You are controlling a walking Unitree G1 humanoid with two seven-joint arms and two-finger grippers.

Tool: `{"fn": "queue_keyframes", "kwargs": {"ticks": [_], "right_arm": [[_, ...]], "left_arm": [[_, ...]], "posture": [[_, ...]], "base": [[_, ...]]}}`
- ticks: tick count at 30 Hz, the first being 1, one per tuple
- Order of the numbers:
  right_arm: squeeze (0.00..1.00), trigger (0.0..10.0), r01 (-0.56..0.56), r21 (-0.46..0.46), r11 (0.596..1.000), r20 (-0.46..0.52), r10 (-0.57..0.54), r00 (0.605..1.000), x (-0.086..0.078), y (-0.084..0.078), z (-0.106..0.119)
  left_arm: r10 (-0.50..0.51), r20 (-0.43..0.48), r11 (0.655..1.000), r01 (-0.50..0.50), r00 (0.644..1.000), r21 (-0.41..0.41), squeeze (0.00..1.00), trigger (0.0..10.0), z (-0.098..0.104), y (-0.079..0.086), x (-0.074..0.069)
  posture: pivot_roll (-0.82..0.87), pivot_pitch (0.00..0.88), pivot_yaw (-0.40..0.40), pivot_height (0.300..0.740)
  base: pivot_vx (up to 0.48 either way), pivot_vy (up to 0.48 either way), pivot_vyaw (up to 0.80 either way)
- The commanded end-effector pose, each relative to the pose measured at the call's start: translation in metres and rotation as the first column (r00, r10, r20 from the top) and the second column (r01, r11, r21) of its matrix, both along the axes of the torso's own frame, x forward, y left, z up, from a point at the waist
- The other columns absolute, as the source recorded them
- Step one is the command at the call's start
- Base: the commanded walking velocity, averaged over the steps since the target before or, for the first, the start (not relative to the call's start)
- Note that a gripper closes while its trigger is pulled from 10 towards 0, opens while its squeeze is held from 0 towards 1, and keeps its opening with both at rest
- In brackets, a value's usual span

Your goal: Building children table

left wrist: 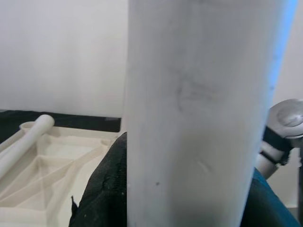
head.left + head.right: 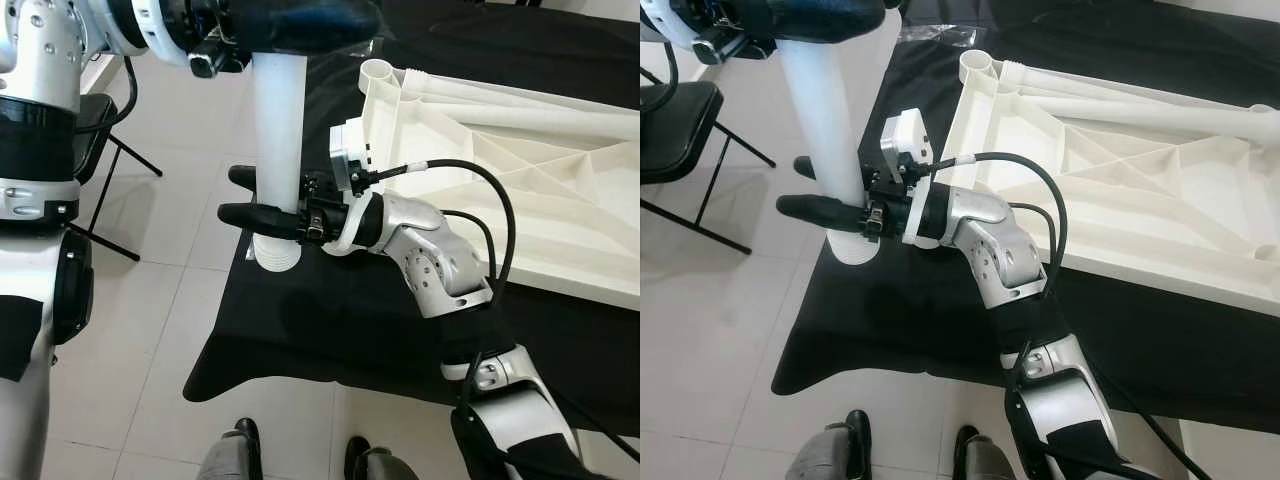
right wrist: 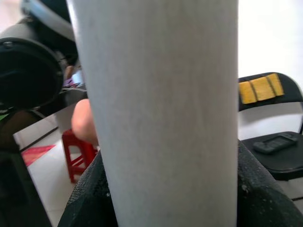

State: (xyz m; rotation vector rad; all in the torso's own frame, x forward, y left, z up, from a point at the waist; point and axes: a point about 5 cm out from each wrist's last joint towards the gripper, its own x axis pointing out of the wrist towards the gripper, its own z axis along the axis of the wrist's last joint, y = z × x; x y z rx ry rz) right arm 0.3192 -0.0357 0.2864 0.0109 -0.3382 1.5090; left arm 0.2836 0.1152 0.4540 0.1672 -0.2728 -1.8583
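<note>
Black-covered surface point(image 2: 330, 330) carries the white tabletop point(image 2: 520, 170), lying upside down with its ribbed underside facing up; a corner socket point(image 2: 378, 72) sits at its near-left corner and another white leg point(image 2: 1200, 118) rests across the ribs. White table leg point(image 2: 277, 150) is held upright off the surface's left edge, just beside the tabletop, not touching it. Left tool point(image 2: 290, 25) is clenched around the leg's upper end. Right tool point(image 2: 262, 196) grasps the same leg lower down, one black finger on each side. Black folding chair point(image 2: 675, 115) stands on the tiled floor point(image 2: 140, 380) to the left. A person's shoes point(image 2: 245, 440) show at the near edge.
</note>
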Motion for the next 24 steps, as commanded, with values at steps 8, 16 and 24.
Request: {"fn": "queue_keyframes", "kwargs": {"ticks": [8, 16, 24], "right_arm": [[0.00, 0.0, 0.019, 0.006, 1.000, 0.045, -0.019, 0.999, 0.000, 0.012, 0.011], [0.00, 0.0, 0.275, 0.073, 0.959, 0.040, -0.278, 0.960, 0.027, 0.004, 0.023], [0.00, 0.0, 0.465, 0.107, 0.879, 0.021, -0.470, 0.882, 0.052, -0.028, 0.033]], "left_arm": [[-0.333, -0.094, 0.942, 0.334, 0.938, -0.008, 0.00, 0.0, -0.012, -0.024, -0.016], [-0.105, -0.043, 0.989, 0.100, 0.993, -0.110, 1.00, 10.0, 0.001, -0.008, -0.004], [0.178, -0.005, 0.949, -0.173, 0.984, -0.262, 1.00, 10.0, 0.018, 0.044, -0.009]], "posture": [[0.06, 0.266, -0.057, 0.740], [0.07, 0.288, -0.061, 0.740], [0.08, 0.310, -0.068, 0.740]], "base": [[0.000, 0.000, 0.00], [0.000, 0.000, 0.00], [0.000, 0.000, 0.00]]}}
